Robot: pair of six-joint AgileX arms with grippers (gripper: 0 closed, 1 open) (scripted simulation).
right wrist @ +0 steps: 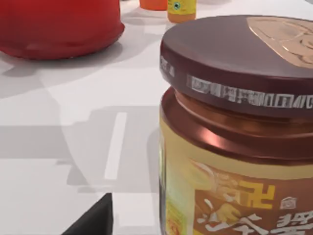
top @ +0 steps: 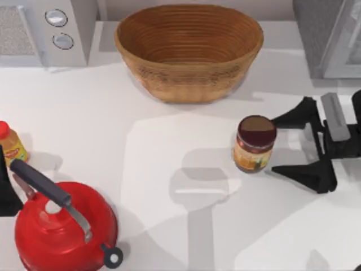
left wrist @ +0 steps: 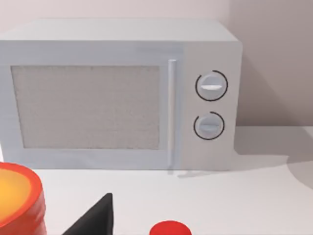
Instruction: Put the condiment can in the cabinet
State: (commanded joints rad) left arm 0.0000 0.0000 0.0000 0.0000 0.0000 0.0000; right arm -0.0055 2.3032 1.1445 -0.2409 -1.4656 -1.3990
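Note:
The condiment can (top: 255, 144), a small jar with a maroon lid and orange-yellow label, stands upright on the white table right of centre. My right gripper (top: 281, 144) is open just to the can's right, with one black finger (top: 296, 116) behind the can's line and the other in front, tips level with the jar's right edge. The right wrist view has the condiment can (right wrist: 234, 137) very close, beside one fingertip (right wrist: 95, 218). The cabinet (top: 324, 36) stands grey at the back right corner. My left gripper (top: 4, 189) is parked at the left edge, open, with one finger (left wrist: 95, 218) showing.
A wicker basket (top: 189, 51) sits at the back centre, between the light grey appliance with two knobs (top: 45, 31) and the cabinet. A red kettle (top: 62, 226) and a small yellow bottle (top: 11, 144) stand at the front left. Bare table lies between kettle and can.

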